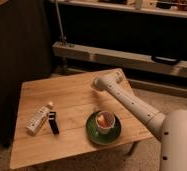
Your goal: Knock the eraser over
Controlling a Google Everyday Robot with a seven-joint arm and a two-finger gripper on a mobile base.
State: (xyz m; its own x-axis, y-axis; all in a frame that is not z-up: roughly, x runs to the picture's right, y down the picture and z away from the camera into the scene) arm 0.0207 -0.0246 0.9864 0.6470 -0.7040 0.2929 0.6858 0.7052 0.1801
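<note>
Cup [105, 122] on green saucer [93, 134], orange bit inside — tool [97, 86] near, state: cannot tell

On the tabletop [67, 95] the eraser [53, 123] sits toward the front left, just right of a remote-like bar [37, 120] that lies slanted beside it. Well to their right, near the front right edge, a saucer [93, 134] carries a cup [105, 126] with something in it. My arm [134, 104] reaches in from the right over the tabletop's right corner. My jaws, at its end, are above the tabletop behind the cup, well apart from the eraser. A low shelf [117, 56] runs behind the tabletop.
</note>
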